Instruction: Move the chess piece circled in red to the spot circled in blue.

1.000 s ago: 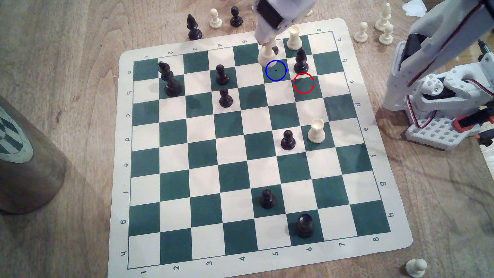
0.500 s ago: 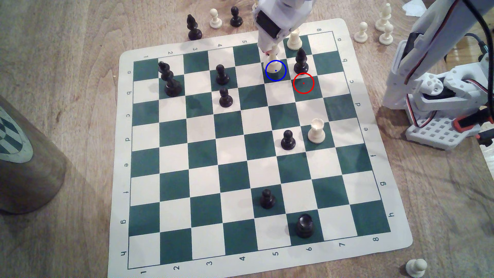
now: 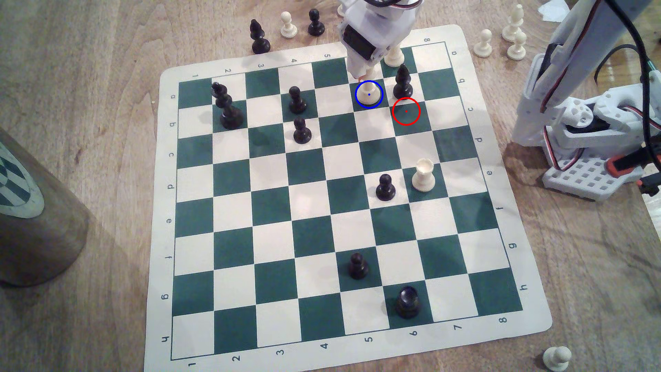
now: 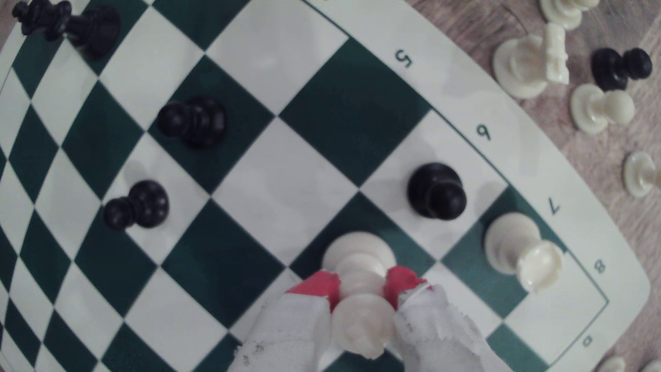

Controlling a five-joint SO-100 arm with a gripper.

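The tall cream-white chess piece (image 3: 369, 91) stands upright with its round base inside the blue ring on a dark green square (image 3: 362, 106). My gripper (image 3: 365, 73) reaches down from above and is shut on its upper body. In the wrist view the red-tipped fingers (image 4: 320, 286) press both sides of the chess piece (image 4: 359, 282) below its crown, and its base rests on the green square (image 4: 400, 232). The red-ringed green square (image 3: 406, 111) is one square diagonally away, toward the exterior view's right, and bare.
A black bishop (image 3: 402, 83) stands close on the exterior view's right of the held piece, and a cream rook (image 3: 393, 56) just behind it. A black pawn (image 4: 435, 191) sits one square behind. Black pawns (image 3: 297, 101) stand further left. Spare pieces (image 3: 515, 32) lie off the board (image 3: 529, 200).
My gripper has come down and toward the exterior view's right with the cream piece; its base went from hanging beside the blue ring to resting inside it.
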